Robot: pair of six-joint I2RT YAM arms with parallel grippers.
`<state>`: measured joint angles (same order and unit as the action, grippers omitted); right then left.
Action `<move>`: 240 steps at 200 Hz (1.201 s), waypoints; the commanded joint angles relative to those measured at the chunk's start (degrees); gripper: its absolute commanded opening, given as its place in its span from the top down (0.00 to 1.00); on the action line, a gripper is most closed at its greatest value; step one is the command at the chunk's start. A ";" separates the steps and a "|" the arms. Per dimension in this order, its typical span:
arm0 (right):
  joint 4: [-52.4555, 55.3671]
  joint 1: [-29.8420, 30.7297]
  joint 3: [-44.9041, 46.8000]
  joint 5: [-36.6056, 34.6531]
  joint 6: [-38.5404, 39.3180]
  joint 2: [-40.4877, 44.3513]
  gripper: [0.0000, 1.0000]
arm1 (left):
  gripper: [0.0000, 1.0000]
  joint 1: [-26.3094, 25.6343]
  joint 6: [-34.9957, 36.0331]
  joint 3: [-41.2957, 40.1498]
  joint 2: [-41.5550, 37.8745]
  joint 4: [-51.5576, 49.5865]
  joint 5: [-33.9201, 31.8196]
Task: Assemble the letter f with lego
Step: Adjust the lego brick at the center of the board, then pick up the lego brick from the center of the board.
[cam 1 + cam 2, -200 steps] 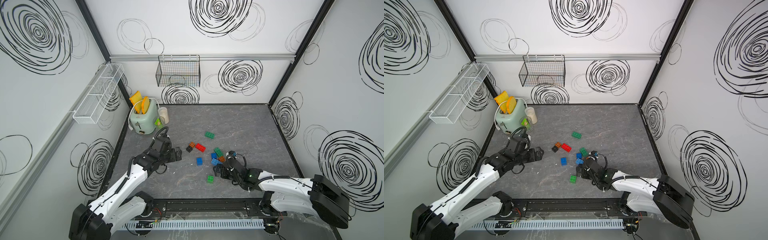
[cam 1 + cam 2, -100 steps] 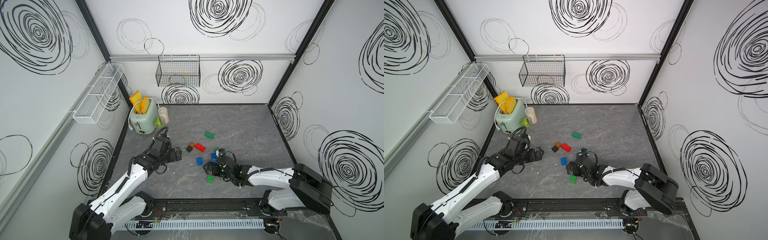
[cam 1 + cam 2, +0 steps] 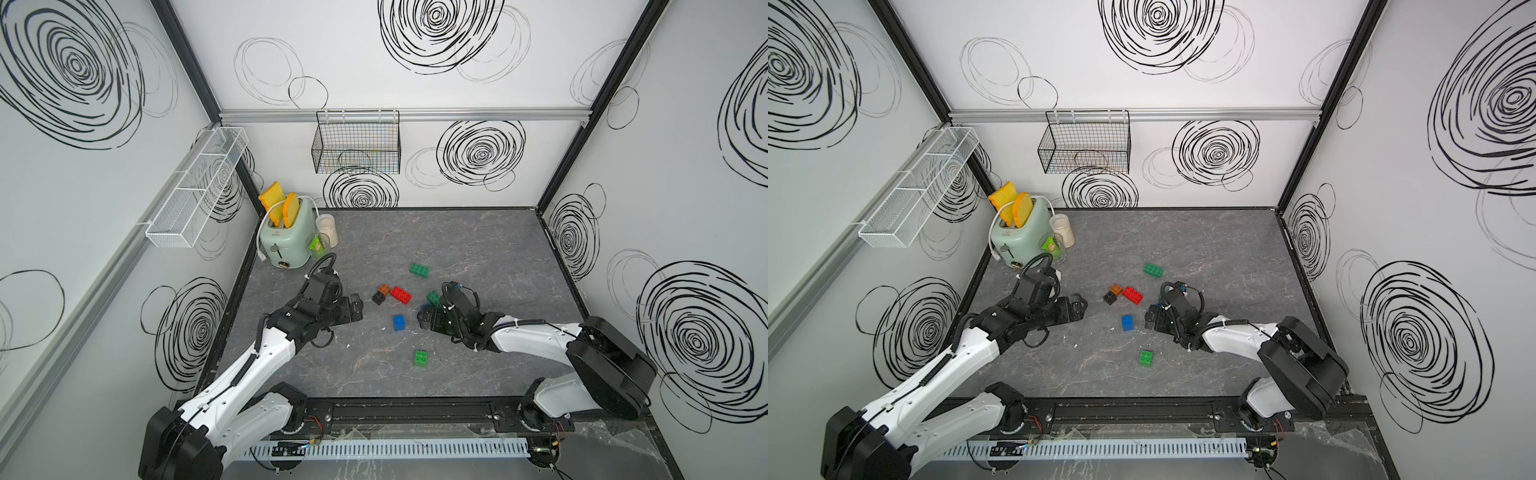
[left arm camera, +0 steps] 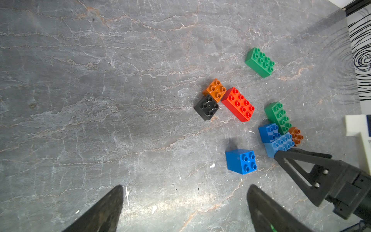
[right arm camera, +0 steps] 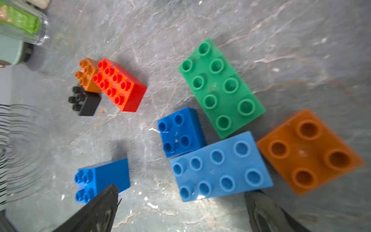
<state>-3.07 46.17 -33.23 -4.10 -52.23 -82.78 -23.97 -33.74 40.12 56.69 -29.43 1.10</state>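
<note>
Lego (image 3: 401,295) loose on bench (image 3: 478,249).
Light blue oblong brick (image 5: 220,166) lies just ahead of the wide, empty right tool (image 5: 183,190), long axis across its gap; left tool (image 4: 185,187) also wide.

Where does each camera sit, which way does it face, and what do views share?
Top views: high over the robot's base, looking down at the table; both arms show.
Right wrist: low over the light blue brick; open right claw tips show.
Left wrist: behind the open left claw, facing the lego bricks; a right claw finger shows.
Shared: all show the red brick.
</note>
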 commanded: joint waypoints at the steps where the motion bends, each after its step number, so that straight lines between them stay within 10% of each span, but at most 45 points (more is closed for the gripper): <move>1: 12.51 1.36 -1.92 -3.77 4.30 -0.72 0.01 | 0.02 0.47 0.34 -0.30 -0.34 1.83 -0.05; 240: 12.90 2.25 -5.18 -8.18 17.40 -11.16 0.10 | 0.02 1.81 0.34 -0.48 0.35 2.20 0.57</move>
<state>2.02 47.68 -40.18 -13.74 -33.58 -91.55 -22.70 -33.74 40.01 56.69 -29.41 1.50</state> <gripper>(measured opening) 0.927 0.980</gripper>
